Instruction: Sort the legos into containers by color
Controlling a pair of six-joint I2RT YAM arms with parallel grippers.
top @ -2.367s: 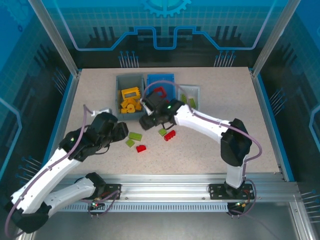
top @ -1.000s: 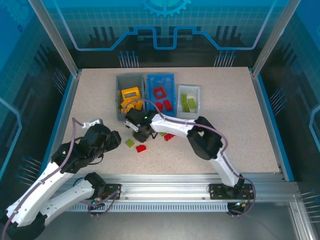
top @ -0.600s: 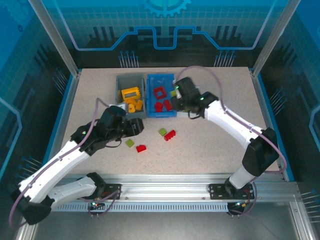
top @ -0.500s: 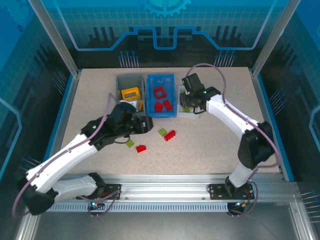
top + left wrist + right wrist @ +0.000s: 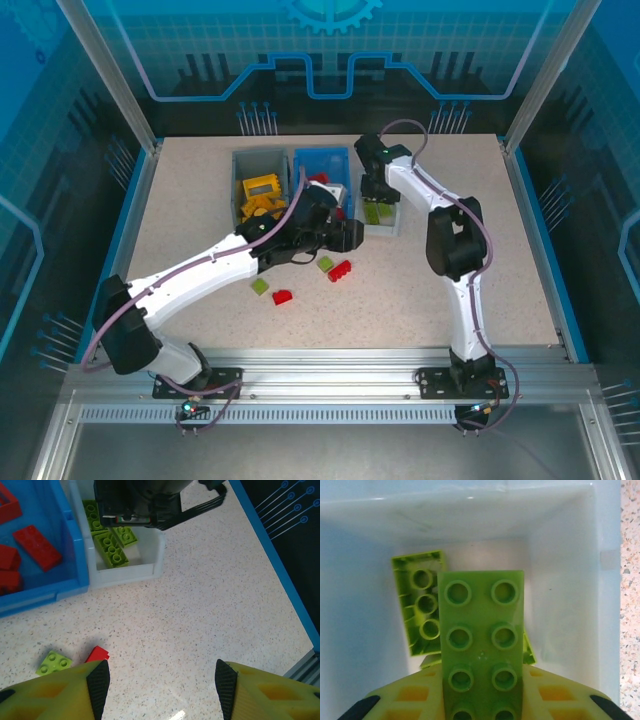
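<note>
My right gripper [image 5: 481,680] is shut on a light green brick [image 5: 482,630] and holds it over the white tray [image 5: 560,580], where other green bricks [image 5: 417,610] lie. In the top view that gripper [image 5: 375,200] hangs above the tray [image 5: 385,228]. My left gripper [image 5: 159,682] is open over bare tabletop, with nothing between its fingers. Beside its left finger lie a small green brick [image 5: 53,662] and a red brick [image 5: 97,654]. The blue bin [image 5: 45,592] holds red bricks [image 5: 37,547]. Yellow bricks fill the grey bin [image 5: 237,190].
Loose on the table are a green brick [image 5: 325,264], a red one [image 5: 340,270], another green [image 5: 260,286] and another red [image 5: 282,296]. The left arm stretches across the front of the blue bin [image 5: 320,158]. A raised blue border rims the table.
The right gripper carried a green brick from the table's middle to the white tray. The left arm reached rightward, from the table's left to just in front of the blue bin.
</note>
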